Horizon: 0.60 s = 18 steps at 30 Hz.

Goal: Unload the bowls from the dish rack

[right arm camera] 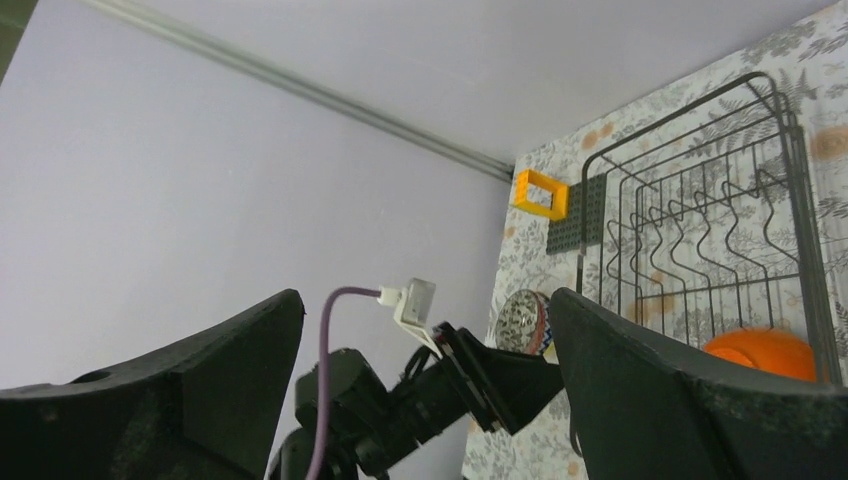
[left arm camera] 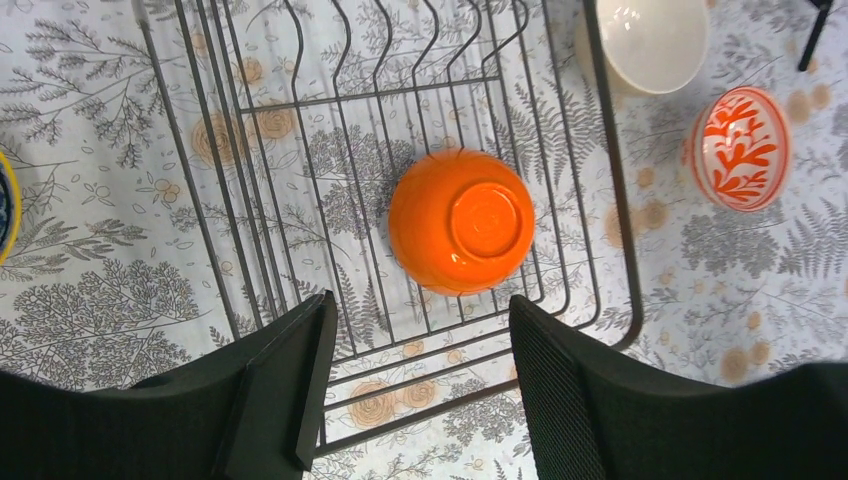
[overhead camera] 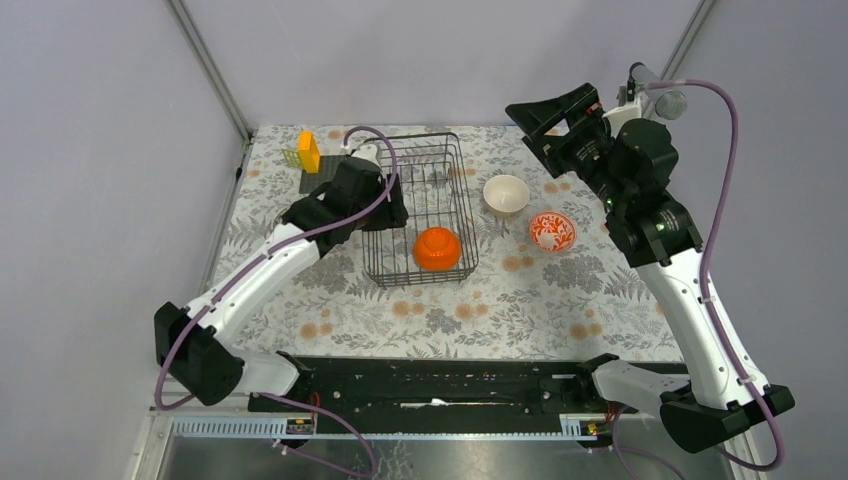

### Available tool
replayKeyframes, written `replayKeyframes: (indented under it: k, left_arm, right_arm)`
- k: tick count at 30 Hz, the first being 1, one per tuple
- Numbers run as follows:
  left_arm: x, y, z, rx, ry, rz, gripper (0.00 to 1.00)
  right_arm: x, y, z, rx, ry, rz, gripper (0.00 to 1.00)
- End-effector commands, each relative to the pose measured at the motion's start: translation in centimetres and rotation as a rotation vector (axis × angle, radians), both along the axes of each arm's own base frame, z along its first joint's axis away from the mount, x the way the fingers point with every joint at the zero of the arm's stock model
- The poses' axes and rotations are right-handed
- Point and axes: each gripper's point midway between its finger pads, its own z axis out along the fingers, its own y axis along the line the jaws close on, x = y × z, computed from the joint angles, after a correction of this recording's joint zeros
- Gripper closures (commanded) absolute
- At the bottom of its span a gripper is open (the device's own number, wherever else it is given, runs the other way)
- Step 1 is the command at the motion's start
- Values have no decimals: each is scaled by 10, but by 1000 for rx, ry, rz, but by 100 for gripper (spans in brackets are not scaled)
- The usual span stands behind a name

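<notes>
The black wire dish rack (overhead camera: 424, 170) holds one plain orange bowl (overhead camera: 437, 248), upside down at its near end; it also shows in the left wrist view (left arm camera: 460, 220) and the right wrist view (right arm camera: 765, 352). A plain beige bowl (overhead camera: 506, 194) and a white bowl with red pattern (overhead camera: 552, 231) sit upright on the cloth right of the rack. A patterned bowl (right arm camera: 523, 320) lies left of the rack, behind my left arm. My left gripper (overhead camera: 392, 208) hovers open over the rack (left arm camera: 600, 180), short of the orange bowl. My right gripper (overhead camera: 530, 128) is open and empty, raised high at the back right.
A yellow block (overhead camera: 308, 152) stands on a flat black mat (overhead camera: 316, 181) at the back left corner. The floral cloth (overhead camera: 480, 310) covers the table. Grey walls close in the back and sides. A bowl rim (left arm camera: 5, 205) shows at the left wrist view's left edge.
</notes>
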Motion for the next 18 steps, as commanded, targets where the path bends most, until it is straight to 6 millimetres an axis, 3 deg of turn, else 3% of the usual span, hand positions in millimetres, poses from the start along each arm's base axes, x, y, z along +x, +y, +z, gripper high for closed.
replayKeyframes:
  k: [1, 5, 9, 12, 16, 18]
  left_arm:
    - [0, 5, 30, -41, -71, 12, 31]
    - [-1, -7, 31, -80, -36, -23, 31]
    - [4, -27, 19, -115, 23, -66, 31]
    - [8, -43, 10, -128, 68, -120, 31]
    - [13, -55, 0, -121, 100, -172, 31]
    - [14, -59, -6, -120, 117, -188, 32]
  right_arm:
    - [-17, 20, -2, -70, -45, 164, 0]
    - [-23, 32, -68, -139, 128, 260, 0]
    - [-16, 12, -118, -252, 163, 158, 0]
    - [-10, 10, -155, -314, 229, 156, 0]
    - [-5, 34, -200, -411, 314, 283, 0]
    - [-4, 44, -211, -502, 319, 326, 0]
